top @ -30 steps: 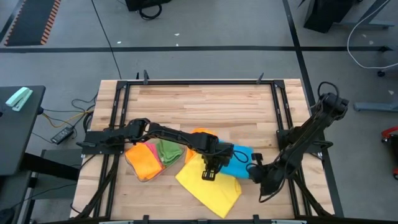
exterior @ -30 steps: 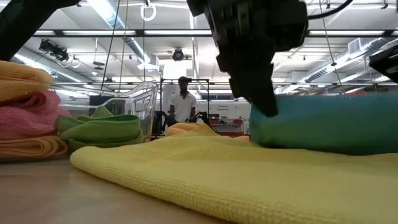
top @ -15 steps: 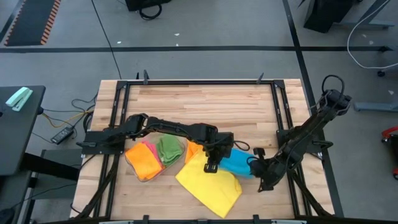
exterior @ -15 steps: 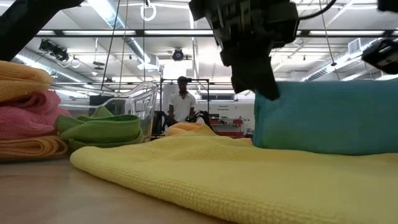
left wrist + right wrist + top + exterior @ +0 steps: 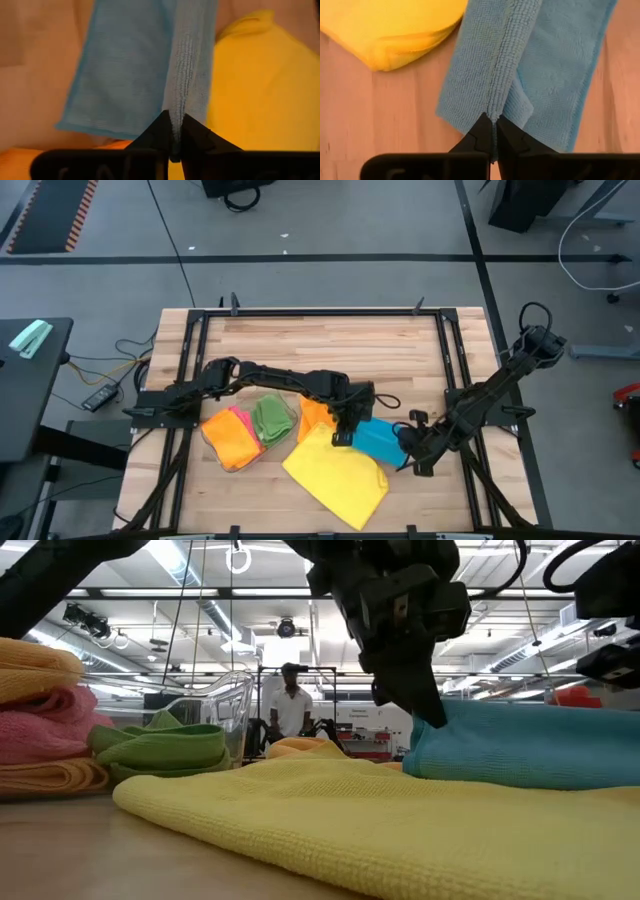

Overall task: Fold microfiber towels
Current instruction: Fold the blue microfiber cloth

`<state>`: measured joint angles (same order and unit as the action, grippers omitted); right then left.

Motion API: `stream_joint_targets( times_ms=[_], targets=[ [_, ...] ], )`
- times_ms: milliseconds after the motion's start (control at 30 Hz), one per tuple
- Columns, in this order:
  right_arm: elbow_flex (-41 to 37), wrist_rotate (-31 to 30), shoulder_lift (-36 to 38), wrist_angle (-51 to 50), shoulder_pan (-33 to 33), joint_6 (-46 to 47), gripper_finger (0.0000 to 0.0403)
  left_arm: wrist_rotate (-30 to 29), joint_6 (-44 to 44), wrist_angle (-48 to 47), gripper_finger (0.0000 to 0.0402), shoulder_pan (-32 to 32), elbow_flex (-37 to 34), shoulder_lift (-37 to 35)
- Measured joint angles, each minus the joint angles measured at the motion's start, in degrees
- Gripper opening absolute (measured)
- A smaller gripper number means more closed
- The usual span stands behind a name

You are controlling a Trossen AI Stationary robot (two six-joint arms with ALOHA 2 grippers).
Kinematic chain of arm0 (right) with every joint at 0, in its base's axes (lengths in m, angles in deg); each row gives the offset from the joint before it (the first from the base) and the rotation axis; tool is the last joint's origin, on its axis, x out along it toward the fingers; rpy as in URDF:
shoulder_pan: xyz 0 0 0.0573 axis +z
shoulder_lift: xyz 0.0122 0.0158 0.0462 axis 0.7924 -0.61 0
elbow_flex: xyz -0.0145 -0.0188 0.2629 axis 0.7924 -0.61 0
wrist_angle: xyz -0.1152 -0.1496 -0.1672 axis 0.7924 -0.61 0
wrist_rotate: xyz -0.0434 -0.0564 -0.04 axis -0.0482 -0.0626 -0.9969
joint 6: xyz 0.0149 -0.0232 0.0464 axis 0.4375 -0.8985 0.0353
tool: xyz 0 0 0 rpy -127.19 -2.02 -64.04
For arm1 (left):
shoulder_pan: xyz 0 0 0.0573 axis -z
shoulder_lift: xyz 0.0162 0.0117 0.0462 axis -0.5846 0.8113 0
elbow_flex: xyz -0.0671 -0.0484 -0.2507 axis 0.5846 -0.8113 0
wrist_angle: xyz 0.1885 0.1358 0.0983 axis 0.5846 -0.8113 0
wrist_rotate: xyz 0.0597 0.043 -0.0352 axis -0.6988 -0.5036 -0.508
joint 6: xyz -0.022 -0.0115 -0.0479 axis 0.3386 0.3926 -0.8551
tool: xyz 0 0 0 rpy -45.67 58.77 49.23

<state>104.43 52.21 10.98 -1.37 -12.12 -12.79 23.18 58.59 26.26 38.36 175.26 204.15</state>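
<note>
Whole far half of the tabletop (image 5: pixel 320 345) is bare wood, loads of room to move there. The near half is crowded: orange-and-pink pile (image 5: pixel 232 437), green towel (image 5: pixel 272 418), yellow towel (image 5: pixel 335 476) and blue towel (image 5: pixel 378 440) sit packed together, with the left claw (image 5: pixel 342 436) and right claw (image 5: pixel 404 462) pinched on the blue one's ends, blocking the middle.
</note>
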Motion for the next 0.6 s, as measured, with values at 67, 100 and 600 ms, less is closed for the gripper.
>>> stream_joint_targets(
  times_ms=[67, 100, 600],
  targets=[
    [0.0, 0.02, -0.04, -1.07, -0.81, 0.66, 0.0016, -1.5, 0.54, 0.22, 0.0031, -0.36, 0.0, 0.0],
    [0.0, -0.01, -0.21, -1.56, -1.22, 1.0, 0.0017, -1.89, 0.81, 0.39, 0.0026, -0.53, 0.0, 0.0],
    [-0.07, -1.57, -1.48, -4.46, -2.98, 1.38, 0.0023, -9.62, 4.16, 3.59, 0.0035, -0.92, 0.02, 3.06]
  ],
)
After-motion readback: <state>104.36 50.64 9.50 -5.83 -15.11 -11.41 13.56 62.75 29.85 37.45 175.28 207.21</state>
